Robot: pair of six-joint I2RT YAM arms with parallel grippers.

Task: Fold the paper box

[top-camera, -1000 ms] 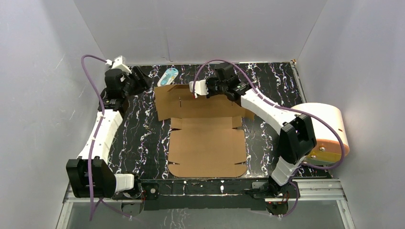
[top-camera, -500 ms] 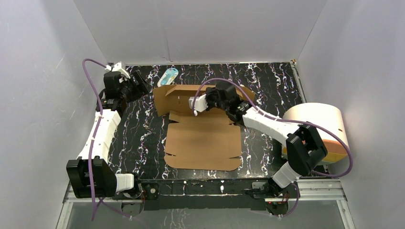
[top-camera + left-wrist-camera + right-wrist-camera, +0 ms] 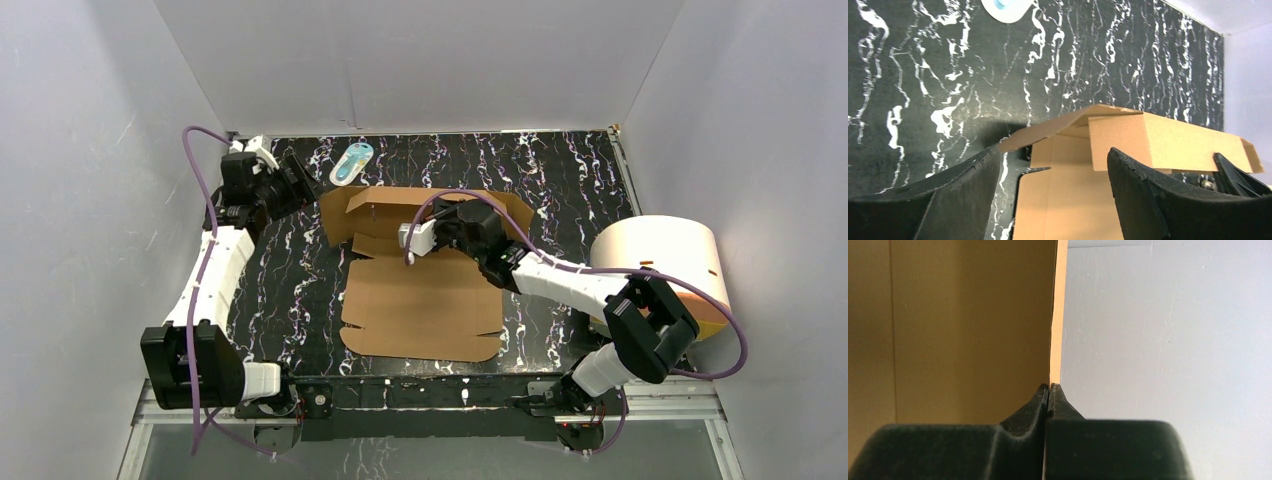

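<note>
The paper box (image 3: 420,305) is a brown cardboard sheet; its near panel lies flat and its far panel (image 3: 385,208) is lifted and folded toward me. My right gripper (image 3: 452,212) is shut on the edge of that lifted panel; in the right wrist view the jaws (image 3: 1049,388) pinch the thin cardboard edge (image 3: 973,330) against the grey wall behind. My left gripper (image 3: 292,185) is open and empty at the left end of the lifted panel, apart from it. In the left wrist view its fingers (image 3: 1053,167) frame the cardboard (image 3: 1168,142).
A cream cylinder with an orange base (image 3: 662,268) lies at the right edge by the right arm's elbow. A small white-and-blue oval item (image 3: 352,162) lies at the back, just beyond the box; it also shows in the left wrist view (image 3: 1004,7). Grey walls enclose the table.
My right gripper has moved toward me, pulling the far panel up and over. The whole sheet has shifted only a little. The left gripper has shifted slightly toward me.
</note>
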